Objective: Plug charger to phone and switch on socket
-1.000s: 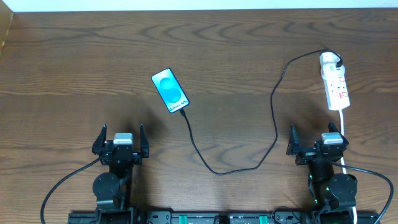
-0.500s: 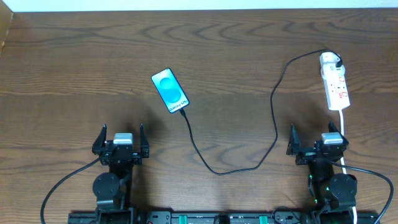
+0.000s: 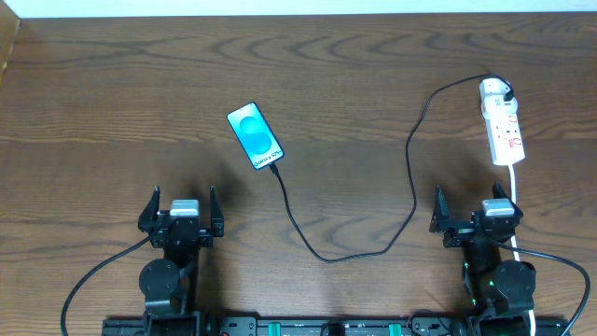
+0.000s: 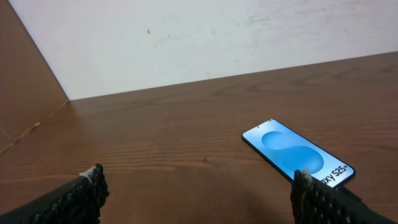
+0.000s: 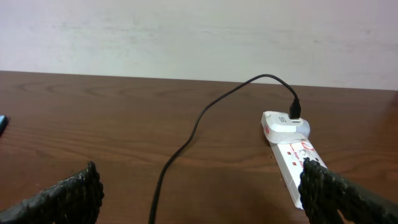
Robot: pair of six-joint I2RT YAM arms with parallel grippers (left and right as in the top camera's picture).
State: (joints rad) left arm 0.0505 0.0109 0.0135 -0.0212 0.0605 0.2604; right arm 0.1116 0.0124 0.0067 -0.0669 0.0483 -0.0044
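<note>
Wooden table (image 3: 112, 84) carries the phone (image 3: 255, 136), the charger (image 3: 411, 177) running from it to the socket (image 3: 504, 131); left gripper (image 3: 183, 199) and right gripper (image 3: 469, 198) gape wide, empty.

Light: bright, even, from overhead; the table (image 3: 112, 93) grain reads clearly all round the phone (image 3: 255, 136).
Glare: none on the phone's screen; a faint pale sheen on the wood beyond it in my left wrist view.
Shadows: soft, weak, beside my fingers (image 3: 215, 207), nearer than the phone.
Focus: overhead crisp; my fingers dark, soft-edged in both wrist views.
Wall (image 4: 217, 37): behind the phone, pale, slightly washed out.
</note>
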